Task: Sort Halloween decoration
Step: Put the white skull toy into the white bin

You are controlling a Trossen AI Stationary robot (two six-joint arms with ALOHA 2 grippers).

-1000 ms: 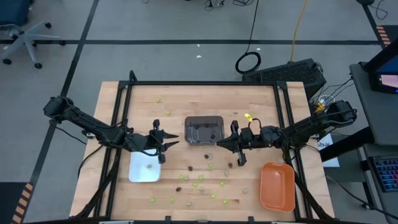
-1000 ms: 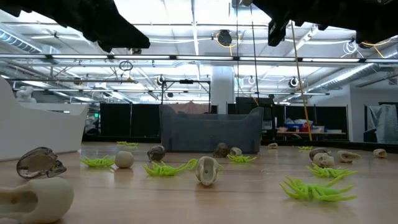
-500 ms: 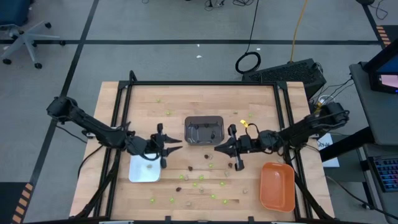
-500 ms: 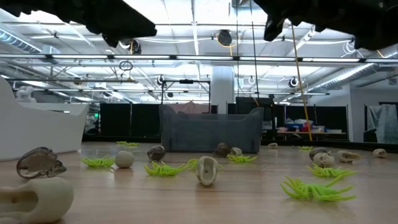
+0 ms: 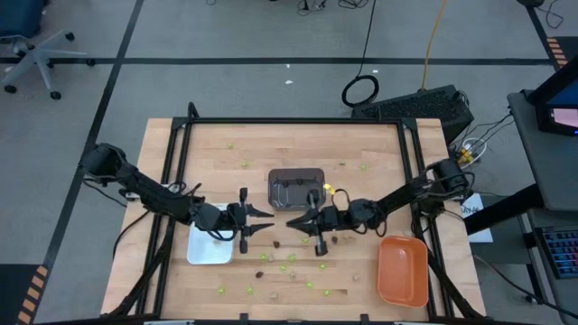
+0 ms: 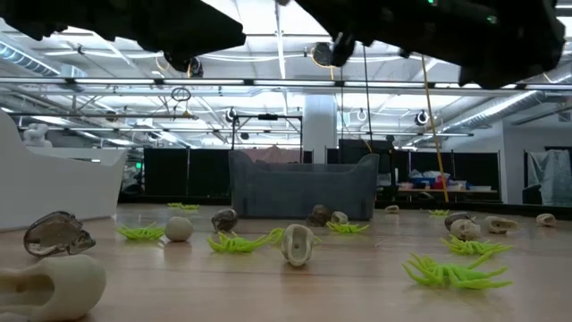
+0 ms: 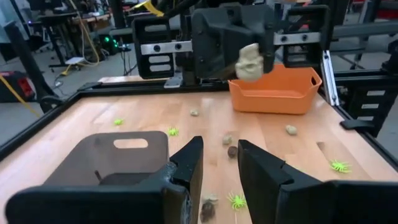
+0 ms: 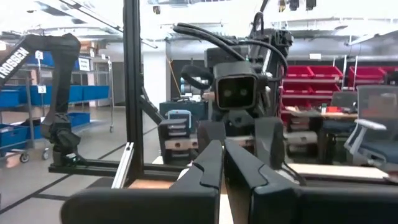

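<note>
Though unclear overhead, gripped tan trinket (image 7: 250, 61)

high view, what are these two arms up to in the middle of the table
Both arms meet nose to nose just in front of the dark grey tray. The right gripper has its fingers shut and, in the left wrist view, seems to pinch a pale tan trinket. The left gripper faces it with its fingers apart and empty. Many green, dark and tan trinkets lie loose on the table.
</note>
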